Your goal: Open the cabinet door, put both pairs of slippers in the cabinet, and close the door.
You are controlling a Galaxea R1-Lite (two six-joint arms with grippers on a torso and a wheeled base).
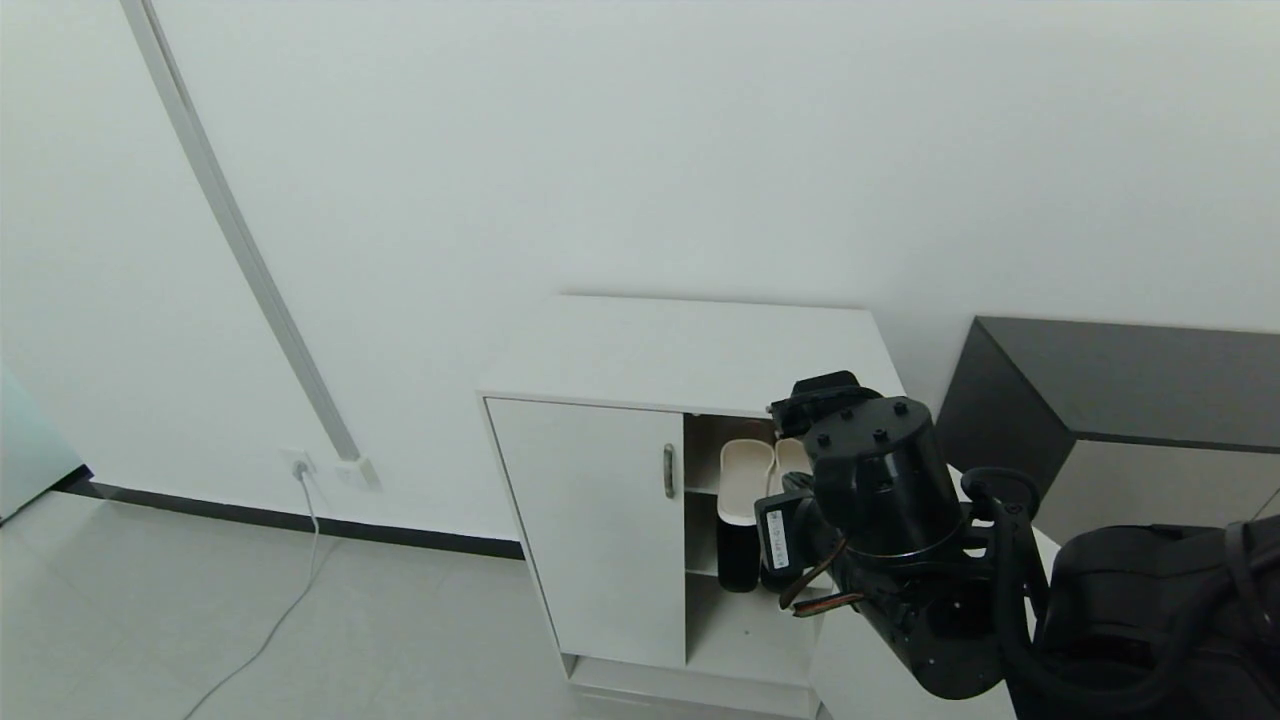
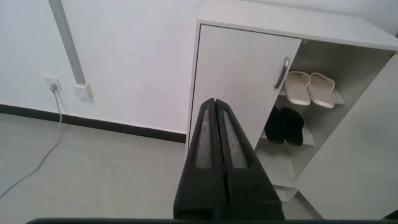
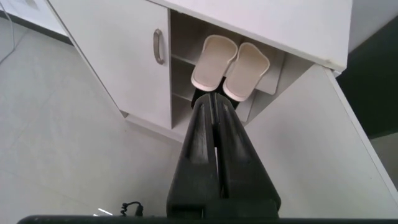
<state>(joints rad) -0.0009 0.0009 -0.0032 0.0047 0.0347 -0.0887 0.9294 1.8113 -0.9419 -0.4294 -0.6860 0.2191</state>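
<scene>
The cabinet stands against the far wall, white, with two doors. Its left door is shut, its handle at the inner edge. The right door is swung out toward the near side, so the right half is open to the room.

Inside that open half I can see both pairs of slippers. The cream pair lies side by side on the upper shelf, its ends jutting a little past the shelf edge. The black pair sits on the shelf just below it. The bottom compartment under them holds nothing that I can make out.

The right hand hangs just in front of the open half, pointed at the shelves, its fingers pressed together with nothing between them. It touches neither the slippers nor the door. The left hand is off to the left and nearer, well apart from the cabinet, above the floor. Its fingers are closed flat against each other too, and it carries nothing.

By my reckoning the task is nearly through: the door has been opened and both pairs are stowed. What is left is to push the right door shut. For that, a hand would have to get round to the door's outer face and swing it back toward the far wall.
</scene>
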